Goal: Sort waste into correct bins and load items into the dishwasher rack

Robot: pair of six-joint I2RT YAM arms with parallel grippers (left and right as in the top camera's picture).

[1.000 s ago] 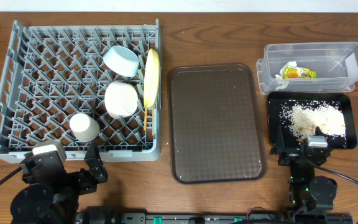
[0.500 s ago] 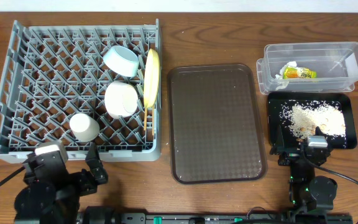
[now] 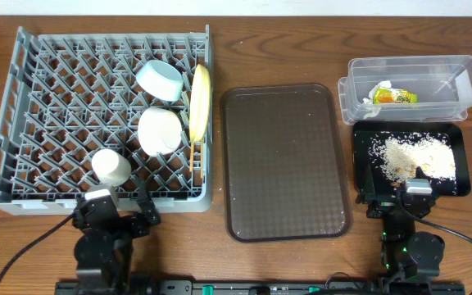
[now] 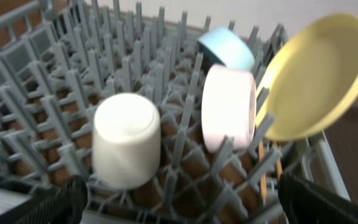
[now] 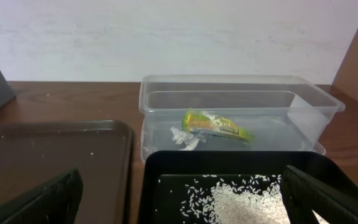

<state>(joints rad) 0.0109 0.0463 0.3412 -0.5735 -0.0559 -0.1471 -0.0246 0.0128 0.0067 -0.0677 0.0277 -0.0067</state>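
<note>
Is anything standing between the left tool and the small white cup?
Only the front wall of the rack and some upright pegs separate the left tool from the cup, lying just behind them.

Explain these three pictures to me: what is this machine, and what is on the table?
It is a robot with two arms at a wooden table, each ending in a two-finger gripper. One picture looks down from above; the other two come from cameras on the wrists. The left gripper faces a large grey plastic peg rack holding a light blue bowl, a white-pink bowl, a small white cup and a round yellow plate on edge. In the middle lies a brown plastic serving tray. The right gripper faces a clear plastic tub with a crumpled yellow-green wrapper in it and a shallow black tray with white rice scraps. Both grippers are open and hold nothing.
</note>
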